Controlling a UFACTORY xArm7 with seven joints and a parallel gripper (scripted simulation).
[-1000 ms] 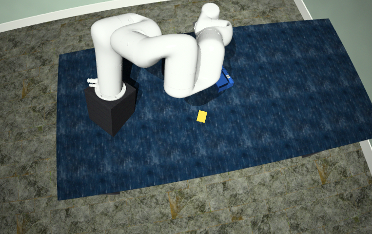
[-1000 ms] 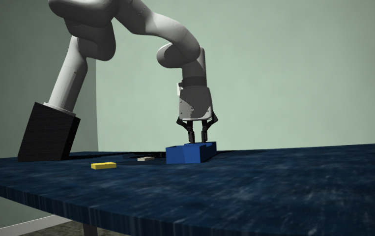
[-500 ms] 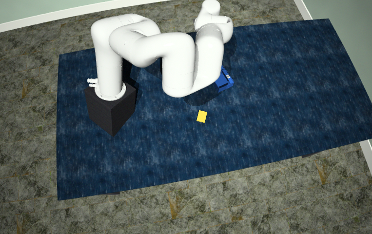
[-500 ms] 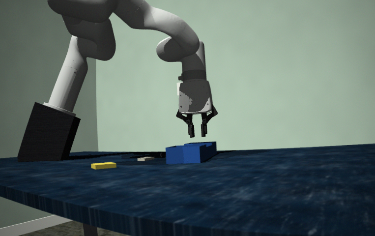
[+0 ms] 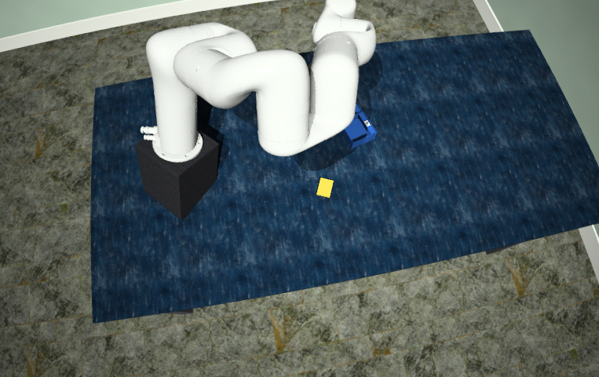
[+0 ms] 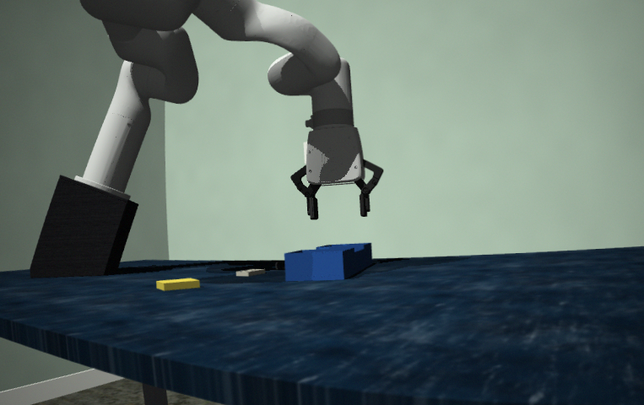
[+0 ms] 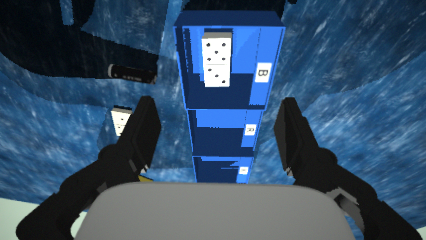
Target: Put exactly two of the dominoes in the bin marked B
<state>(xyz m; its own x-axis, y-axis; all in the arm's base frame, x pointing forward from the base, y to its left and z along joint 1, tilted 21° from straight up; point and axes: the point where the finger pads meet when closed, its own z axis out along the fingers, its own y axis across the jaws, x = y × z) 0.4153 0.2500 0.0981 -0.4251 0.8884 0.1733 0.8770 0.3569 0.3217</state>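
My gripper [image 6: 338, 205] is open and empty, hanging well above the blue bins [image 6: 328, 261]. In the wrist view the gripper [image 7: 217, 135] looks down on a row of three blue bins. The far bin, marked B [image 7: 262, 72], holds a white domino [image 7: 217, 59] with black pips; I cannot tell if another lies under it. A second white domino [image 7: 120, 122] lies on the table left of the bins, and it also shows in the side view [image 6: 250, 272]. In the overhead view the arm hides all but a corner of the bins [image 5: 360, 130].
A black cylinder [image 7: 131, 74] lies on the table left of bin B. A flat yellow block [image 5: 325, 187] lies in front of the bins, also seen from the side [image 6: 177, 283]. The robot's black base [image 5: 178, 175] stands at the left.
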